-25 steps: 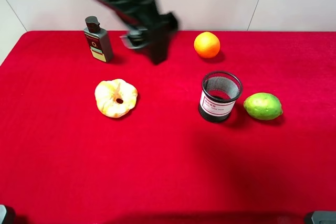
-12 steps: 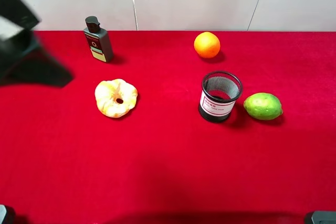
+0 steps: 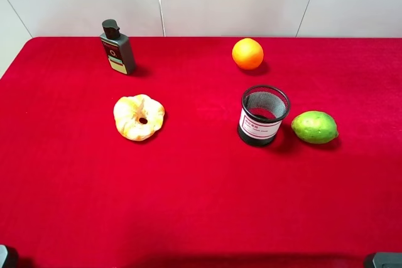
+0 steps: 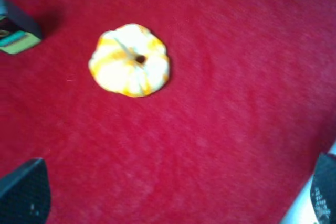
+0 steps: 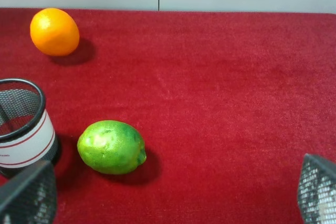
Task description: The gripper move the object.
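The black wire-mesh pen cup [image 3: 263,116] with a white, red-printed label stands upright on the red cloth, right of the middle, with a lime beside it. It also shows in the right wrist view [image 5: 22,127]. My right gripper [image 5: 172,192] is open and empty, its mesh-padded fingertips [image 5: 27,196] wide apart, short of the cup and lime. My left gripper [image 4: 173,198] is open and empty, some way from a small yellow-white pumpkin. Neither claw shows in the high view.
A lime [image 3: 315,127] lies just right of the cup. An orange [image 3: 247,53] sits behind it. A yellow-white pumpkin [image 3: 139,117] lies left of the middle. A dark capped bottle [image 3: 117,47] stands at the back left. The white wall runs along the table's far edge.
The left arm swept from the back middle of the table to the left and has left the high view. The cup and fruits have not moved.
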Tool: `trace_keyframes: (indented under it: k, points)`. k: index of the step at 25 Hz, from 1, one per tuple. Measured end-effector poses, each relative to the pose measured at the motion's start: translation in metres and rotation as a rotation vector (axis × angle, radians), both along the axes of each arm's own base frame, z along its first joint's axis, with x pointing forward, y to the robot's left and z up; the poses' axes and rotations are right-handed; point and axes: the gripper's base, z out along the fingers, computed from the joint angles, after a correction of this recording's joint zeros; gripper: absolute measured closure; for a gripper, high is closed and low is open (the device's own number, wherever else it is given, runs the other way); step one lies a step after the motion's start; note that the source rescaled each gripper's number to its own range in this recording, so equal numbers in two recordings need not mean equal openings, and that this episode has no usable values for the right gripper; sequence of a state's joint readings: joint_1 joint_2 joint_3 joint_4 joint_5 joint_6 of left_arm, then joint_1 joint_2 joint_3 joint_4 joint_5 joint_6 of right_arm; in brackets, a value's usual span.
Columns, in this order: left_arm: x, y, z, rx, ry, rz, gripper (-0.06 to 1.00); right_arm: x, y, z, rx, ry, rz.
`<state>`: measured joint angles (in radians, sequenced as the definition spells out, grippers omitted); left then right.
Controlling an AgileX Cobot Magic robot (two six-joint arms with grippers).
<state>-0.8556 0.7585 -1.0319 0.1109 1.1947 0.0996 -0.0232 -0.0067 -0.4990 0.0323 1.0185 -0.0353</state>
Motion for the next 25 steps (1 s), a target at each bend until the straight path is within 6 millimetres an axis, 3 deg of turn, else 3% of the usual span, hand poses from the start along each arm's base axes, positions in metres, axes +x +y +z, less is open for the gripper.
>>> trace_keyframes:
  k: [5,13,19,25]
  points:
    - [-0.001,0.023,-0.011,-0.006,-0.004,0.163,-0.06,0.000,0.000,0.000,0.000,0.000,0.000]
    - [-0.022,0.054,-0.056,-0.051,0.064,0.474,-0.06,0.000,0.000,0.000,0.000,0.000,0.000]
    - [-0.041,0.064,-0.081,-0.090,0.053,0.624,-0.06,0.000,0.000,0.000,0.000,0.000,0.000]
    - [-0.058,0.067,-0.107,-0.173,-0.068,0.726,-0.06,0.000,0.000,0.000,0.000,0.000,0.000]
